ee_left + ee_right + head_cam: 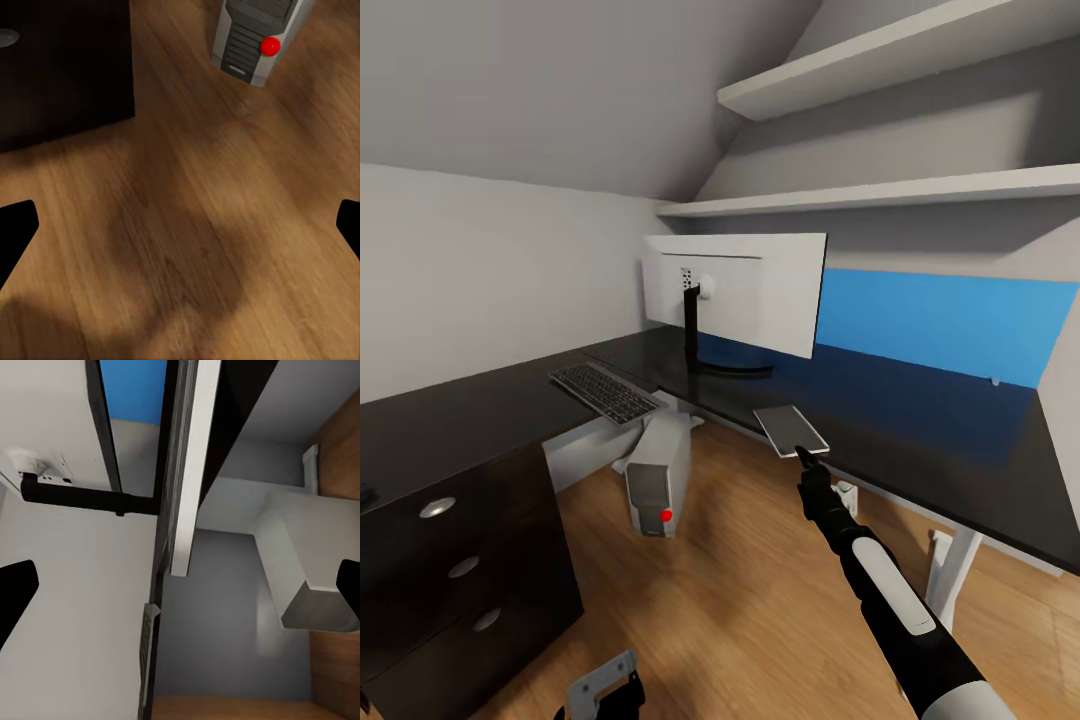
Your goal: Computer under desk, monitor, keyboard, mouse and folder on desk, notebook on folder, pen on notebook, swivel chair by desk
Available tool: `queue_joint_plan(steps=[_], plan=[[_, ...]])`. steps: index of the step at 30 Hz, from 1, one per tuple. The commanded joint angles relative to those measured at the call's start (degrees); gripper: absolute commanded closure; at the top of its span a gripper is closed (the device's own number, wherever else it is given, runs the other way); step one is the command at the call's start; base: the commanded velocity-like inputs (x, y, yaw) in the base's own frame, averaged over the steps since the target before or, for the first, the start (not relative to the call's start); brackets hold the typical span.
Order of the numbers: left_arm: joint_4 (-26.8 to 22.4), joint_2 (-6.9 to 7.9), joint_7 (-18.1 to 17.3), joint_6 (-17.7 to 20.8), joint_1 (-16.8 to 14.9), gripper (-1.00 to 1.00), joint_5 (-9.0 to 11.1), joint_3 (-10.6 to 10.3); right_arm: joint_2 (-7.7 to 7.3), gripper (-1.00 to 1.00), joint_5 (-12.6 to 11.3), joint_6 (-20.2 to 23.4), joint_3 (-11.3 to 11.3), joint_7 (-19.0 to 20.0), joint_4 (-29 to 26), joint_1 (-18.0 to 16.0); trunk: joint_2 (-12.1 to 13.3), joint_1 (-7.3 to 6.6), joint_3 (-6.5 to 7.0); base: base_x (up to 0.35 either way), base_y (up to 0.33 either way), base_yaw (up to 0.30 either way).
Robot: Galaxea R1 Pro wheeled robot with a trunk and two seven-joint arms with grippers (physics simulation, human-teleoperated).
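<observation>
At tabletop edge: notebook (791, 429), flat, overhanging the glossy black tabletop (920, 430), touching the right tool (807, 459) at its near corner.
Right tool: fingers apart, at the notebook's corner.
Left tool (180, 225): fingers apart, over wood floor (187, 225).
Computer (657, 478): under the tabletop.
Monitor (735, 290), keyboard (603, 391): on the tabletop.

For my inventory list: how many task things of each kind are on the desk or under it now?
Monitor: 1
Keyboard: 1
Notebook, at the desk edge: 1
Computer, on the floor under the desk: 1
Total: 4
</observation>
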Motion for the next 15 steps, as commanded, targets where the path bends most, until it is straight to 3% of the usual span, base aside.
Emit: queue_joint_plan(steps=[1, 7, 15], plan=[[-0.11, 0.04, 0.30, 0.49, -0.02, -1.00, 0.05, -0.07, -0.05, -1.00, -0.38, -0.07, 0.11, -0.27, -0.09, -0.03, -0.02, -0.01, -0.05, 0.010, 0.000, 0.000], [-0.11, 0.04, 0.29, 0.45, -0.02, -1.00, 0.05, -0.07, -0.05, -1.00, -0.38, -0.07, 0.09, -0.27, -0.09, -0.05, -0.02, -0.01, -0.05, 0.120, 0.000, 0.000], [-0.11, 0.04, 0.43, 0.41, -0.02, -1.00, 0.03, -0.07, -0.05, -1.00, -0.38, -0.07, 0.09, -0.27, -0.09, -0.04, -0.02, -0.01, -0.05, 0.027, 0.000, 0.000]])
